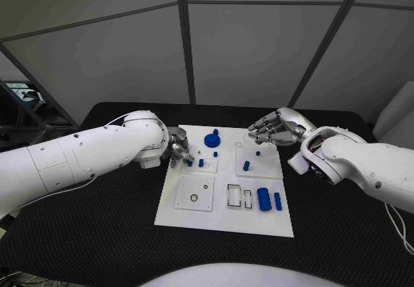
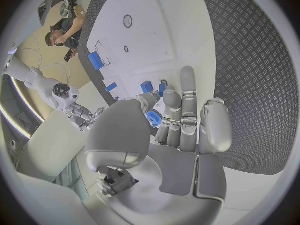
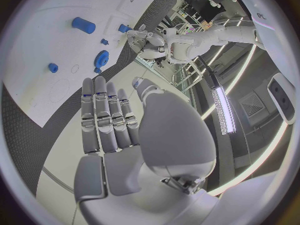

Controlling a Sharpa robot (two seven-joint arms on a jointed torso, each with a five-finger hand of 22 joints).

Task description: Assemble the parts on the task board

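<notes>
Blue and small, a part (image 2: pixel 154 118) sits pinched in the fingers (image 2: pixel 172 101) of the left hand (image 1: pixel 179 150) over the left side of the white task board (image 1: pixel 224 218) — its long axis I cannot tell. By my reading a placing step is in hand, calling for alignment over a seat. Right hand (image 1: pixel 274 128) hovers near the board's far edge — fingers loosely curled, holding nothing.

A black table (image 1: pixel 103 239) with a fine textured surface carries everything. On its middle lies the white task board (image 1: pixel 226 220), a flat rectangular plate, with its long side going away from the robot. The board lies flat, directly on the dark surface, and black table shows on all sides of it. In the left wrist view the same dark, patterned surface (image 2: pixel 262 85) borders the edge of the white board (image 2: pixel 150 40).
</notes>
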